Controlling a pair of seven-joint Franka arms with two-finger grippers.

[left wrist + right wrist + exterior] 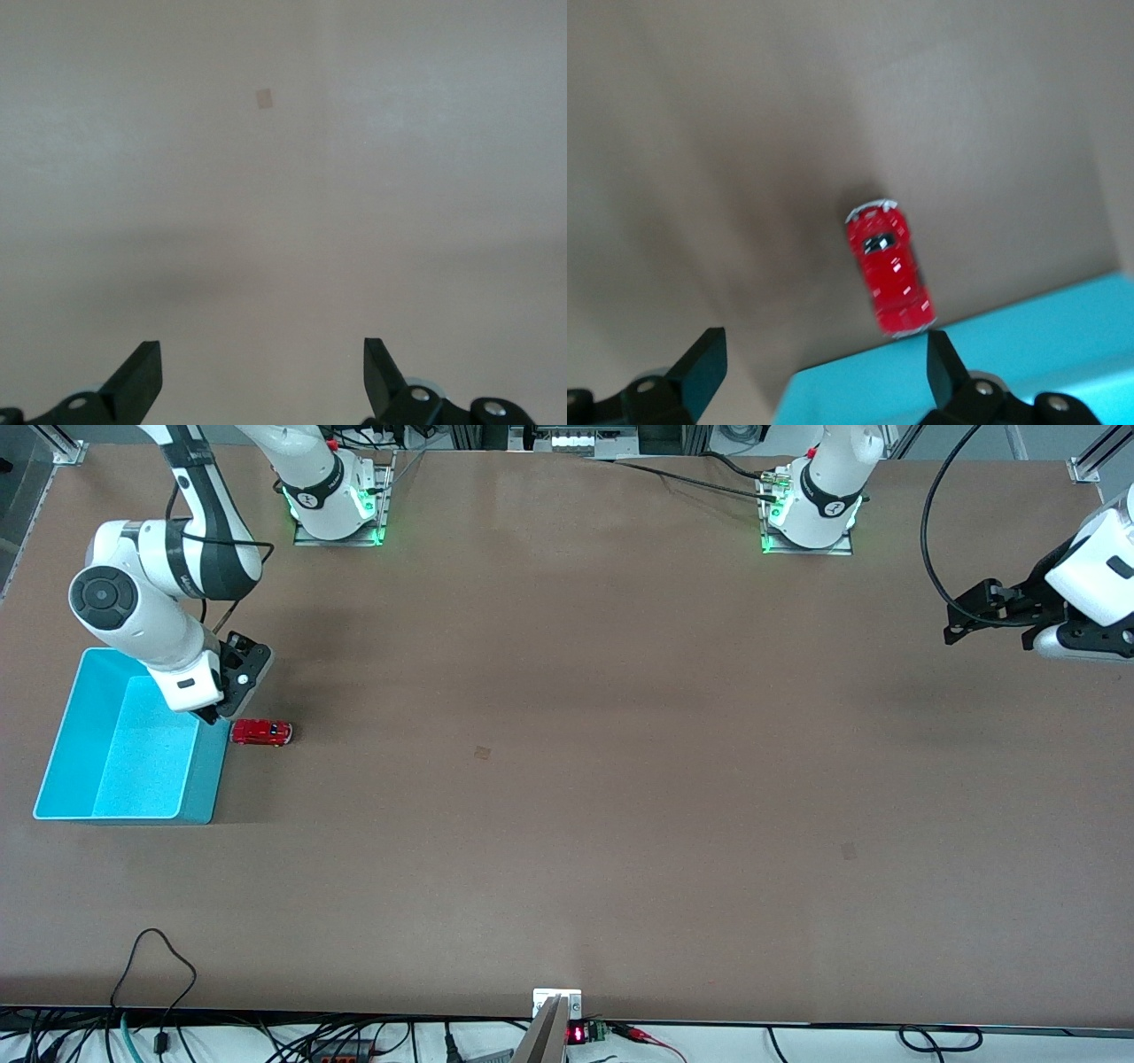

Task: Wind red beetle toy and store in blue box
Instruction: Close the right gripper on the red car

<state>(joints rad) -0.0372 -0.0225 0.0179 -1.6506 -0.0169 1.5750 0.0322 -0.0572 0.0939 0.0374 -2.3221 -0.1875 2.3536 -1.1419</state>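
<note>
On brown table (567,779): red beetle toy (261,732) beside blue box (124,744).

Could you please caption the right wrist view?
Open right gripper above red beetle toy lying beside blue box.

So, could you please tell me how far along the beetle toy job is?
Nothing looks done: the red beetle toy sits on the table beside the blue box, not in it. The open right claw hangs by it. The open left claw waits. Grasping, winding and storing remain.
</note>
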